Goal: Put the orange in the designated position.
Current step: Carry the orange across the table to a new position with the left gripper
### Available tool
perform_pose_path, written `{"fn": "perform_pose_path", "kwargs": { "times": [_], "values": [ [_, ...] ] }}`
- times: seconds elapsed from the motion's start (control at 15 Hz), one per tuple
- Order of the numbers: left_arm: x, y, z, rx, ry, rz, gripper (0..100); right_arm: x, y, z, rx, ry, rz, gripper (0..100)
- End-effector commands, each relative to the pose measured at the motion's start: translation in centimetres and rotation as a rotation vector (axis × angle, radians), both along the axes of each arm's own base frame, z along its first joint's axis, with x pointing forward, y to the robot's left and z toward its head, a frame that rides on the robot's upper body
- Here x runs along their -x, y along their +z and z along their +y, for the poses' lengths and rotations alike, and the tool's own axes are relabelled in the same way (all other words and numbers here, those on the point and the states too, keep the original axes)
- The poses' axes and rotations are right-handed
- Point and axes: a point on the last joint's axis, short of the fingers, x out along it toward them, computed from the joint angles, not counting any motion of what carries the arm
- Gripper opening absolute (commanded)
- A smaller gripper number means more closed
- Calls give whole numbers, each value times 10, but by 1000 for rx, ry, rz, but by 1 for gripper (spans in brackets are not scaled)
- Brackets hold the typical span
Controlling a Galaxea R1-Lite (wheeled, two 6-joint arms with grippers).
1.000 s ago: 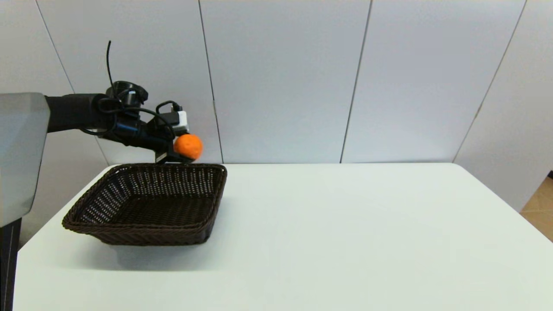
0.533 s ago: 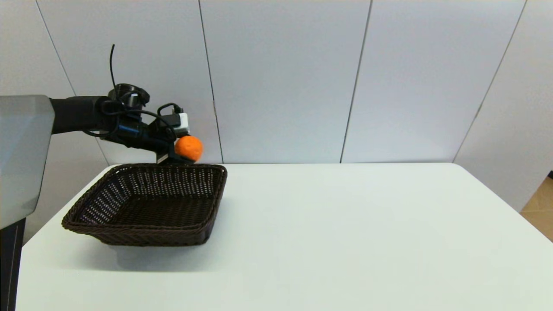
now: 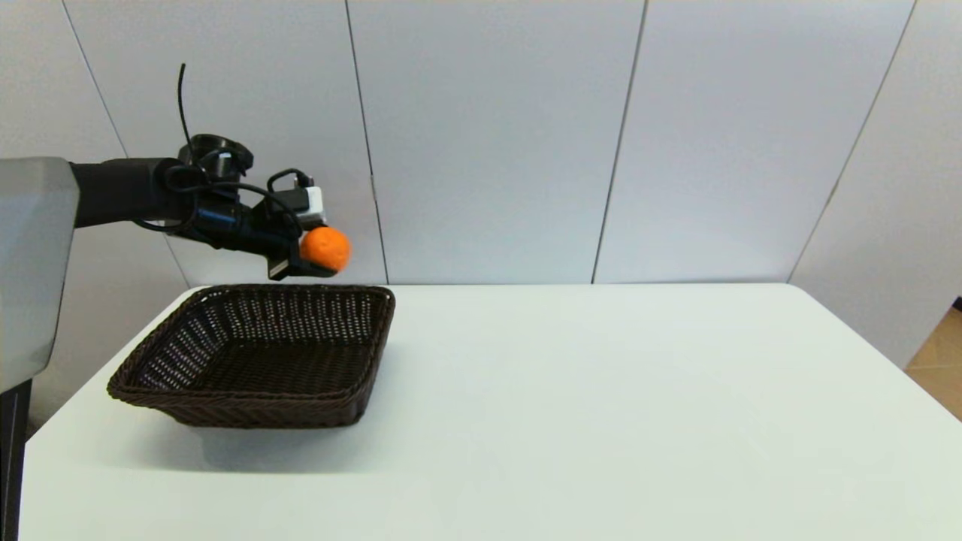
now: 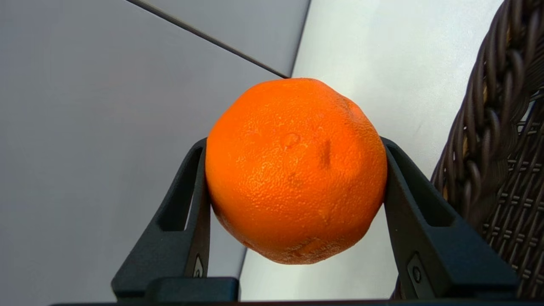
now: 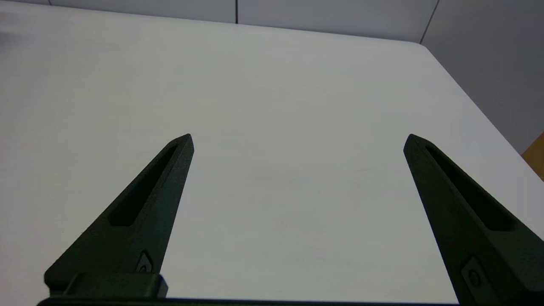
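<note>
- The left gripper (image 3: 319, 259) is clamped on the orange (image 3: 325, 249), one black finger pressed to each flank of the fruit, as the left wrist view shows plainly.
- The orange hangs in the air above the far rim of the basket (image 3: 342, 394), close to that rim's right corner; whether it is over the inside of the basket or just behind the rim I cannot tell.
- The dark wicker basket stands on the white table (image 3: 601, 413) with nothing lying in it that I can see.
- The right gripper (image 5: 297, 140) is parked low over bare table, well apart from the basket, its fingers spread wide and holding nothing.
- Handling, as a judgement: the fruit looks firm but slightly yielding, light for its size, with dimpled skin that should give the pads fair friction.
- Being round, it can roll or pivot between two narrow fingers, so the widest girth, where it is held, seems the right place to grip.
- A hard squeeze could bruise or dent the skin; moderate pressure should be enough.
- Released from a height it may bounce or roll on the weave, so a low release seems safer.
</note>
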Motion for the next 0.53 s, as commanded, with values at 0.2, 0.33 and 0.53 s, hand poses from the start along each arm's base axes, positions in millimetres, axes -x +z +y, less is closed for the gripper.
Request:
{"fn": "perform_pose_path", "kwargs": {
  "times": [0.2,0.33,0.53],
  "values": [
    [1,24,0,74,60,-67,0,0,0,0,0,1,0,100],
    [-4,22,-2,107,81,-64,0,0,0,0,2,1,0,100],
    [-7,9,-2,104,86,-14,0,0,0,0,2,1,0,100]
  ]
}}
